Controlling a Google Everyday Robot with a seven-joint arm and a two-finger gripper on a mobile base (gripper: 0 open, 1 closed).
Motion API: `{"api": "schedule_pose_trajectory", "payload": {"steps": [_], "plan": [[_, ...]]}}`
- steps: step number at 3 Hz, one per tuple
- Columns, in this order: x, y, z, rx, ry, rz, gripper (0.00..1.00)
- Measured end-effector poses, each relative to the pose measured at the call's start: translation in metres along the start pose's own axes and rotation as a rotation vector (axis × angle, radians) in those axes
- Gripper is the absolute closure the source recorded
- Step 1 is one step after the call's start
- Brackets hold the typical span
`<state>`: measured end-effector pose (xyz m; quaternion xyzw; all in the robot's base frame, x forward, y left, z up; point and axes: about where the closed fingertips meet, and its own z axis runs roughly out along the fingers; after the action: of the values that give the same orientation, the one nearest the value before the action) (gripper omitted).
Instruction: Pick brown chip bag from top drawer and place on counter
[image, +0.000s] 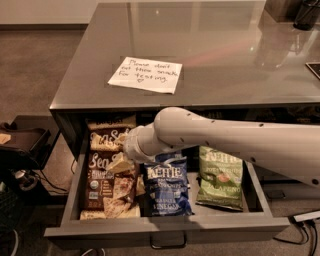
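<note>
Camera view: the gripper (121, 162) hangs low in the open top drawer (165, 231), right over the brown chip bag (98, 181) (lying left of the blue Kettle bag (167, 190)). I cannot tell whether it grasps anything.

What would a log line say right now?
phase: grasp | gripper at brown chip bag in open top drawer | bag not yet on counter
</note>
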<state>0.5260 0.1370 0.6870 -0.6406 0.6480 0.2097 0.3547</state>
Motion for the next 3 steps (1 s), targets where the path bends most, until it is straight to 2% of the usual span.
{"api": "schedule_pose_trajectory", "payload": {"steps": [2,3], "plan": [[-0.020,-0.002,-0.048,0.000,-0.061,0.086,0.98],[-0.028,-0.005,-0.082,0.014,-0.107,0.109,1.00]]}}
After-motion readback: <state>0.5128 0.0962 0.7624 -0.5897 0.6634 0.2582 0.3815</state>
